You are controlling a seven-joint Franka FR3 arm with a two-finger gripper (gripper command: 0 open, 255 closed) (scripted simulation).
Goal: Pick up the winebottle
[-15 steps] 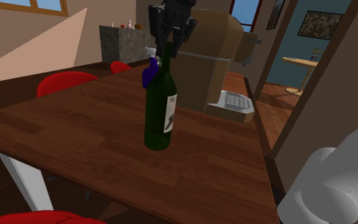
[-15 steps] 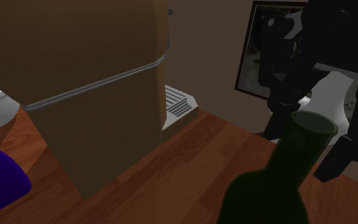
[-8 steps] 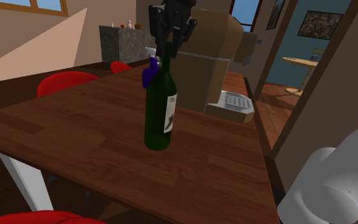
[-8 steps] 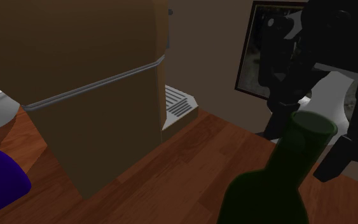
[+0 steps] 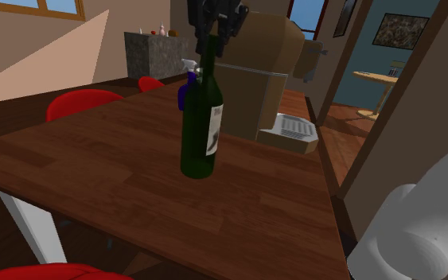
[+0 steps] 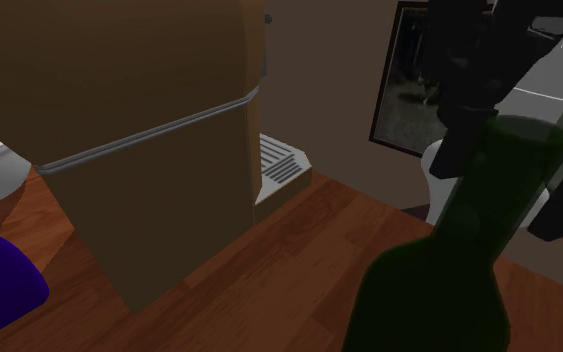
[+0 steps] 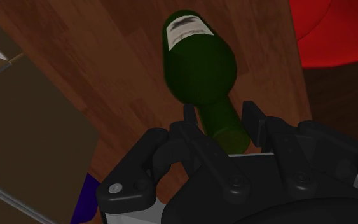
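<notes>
Black fingers (image 7: 252, 121) of the gripper (image 7: 220, 119) are narrowed onto the bottle (image 7: 199, 63), one on each side of its neck just under the mouth, so the hand has it clasped from above. In the shoulder view the gripper (image 5: 208, 49) caps the dark green bottle (image 5: 200, 127), which hangs upright near the middle of the table (image 5: 95, 159). Its base hangs just clear of the wood. I judge the grasp made and the lift to be the step in hand. The next move calls for a straight pull upward with the grip kept firm, since the neck looks smooth and the heavy body hangs below it. The bottle should stay upright, away from its neighbours. In that view, a blue sprayer (image 5: 185, 87) stands just behind the bottle at its 11 o'clock, and a brown box (image 5: 266, 71) with a grey tray sits at its 2 o'clock. By count: one gripper with two fingers, one bottle, one sprayer, one box, one table. There are three red seats, at 10 o'clock (image 5: 83, 102), at 11 o'clock (image 5: 150, 82) and at 7 o'clock (image 5: 47, 272).
</notes>
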